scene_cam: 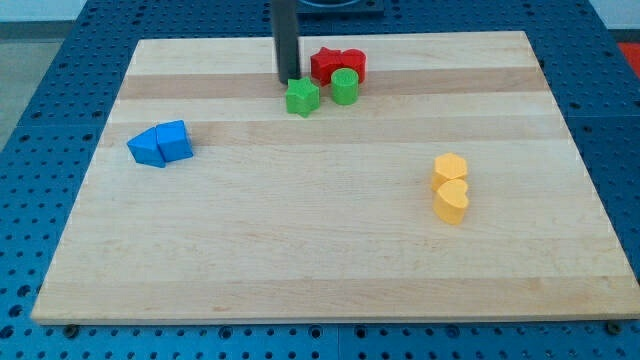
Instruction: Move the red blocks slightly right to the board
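Two red blocks sit touching each other near the view's top, on the wooden board; their shapes are hard to make out. A green cylinder touches their lower edge. A green star-like block lies just left of the cylinder. My tip is on the board just above and left of the green star block, and a short way left of the red blocks, not touching them.
Two blue blocks lie together at the view's left. Two yellow blocks stand one below the other at the view's right. The board's top edge runs just above the red blocks.
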Controlling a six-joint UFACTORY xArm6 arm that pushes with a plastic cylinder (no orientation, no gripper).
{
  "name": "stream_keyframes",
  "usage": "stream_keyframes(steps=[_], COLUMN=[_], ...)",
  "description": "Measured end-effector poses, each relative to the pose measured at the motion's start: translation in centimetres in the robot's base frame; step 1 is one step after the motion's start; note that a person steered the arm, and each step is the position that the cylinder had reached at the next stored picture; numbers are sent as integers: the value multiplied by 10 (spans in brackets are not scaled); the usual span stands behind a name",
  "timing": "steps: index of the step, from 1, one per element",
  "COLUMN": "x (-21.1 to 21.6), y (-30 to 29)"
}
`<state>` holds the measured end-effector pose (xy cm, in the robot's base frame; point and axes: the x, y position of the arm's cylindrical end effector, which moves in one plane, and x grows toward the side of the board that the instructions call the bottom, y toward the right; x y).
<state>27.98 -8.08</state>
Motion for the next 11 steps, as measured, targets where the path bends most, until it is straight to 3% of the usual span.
stream_keyframes(steps=[2, 8, 11], x=[-30, -15, -6], y=[21, 179, 180])
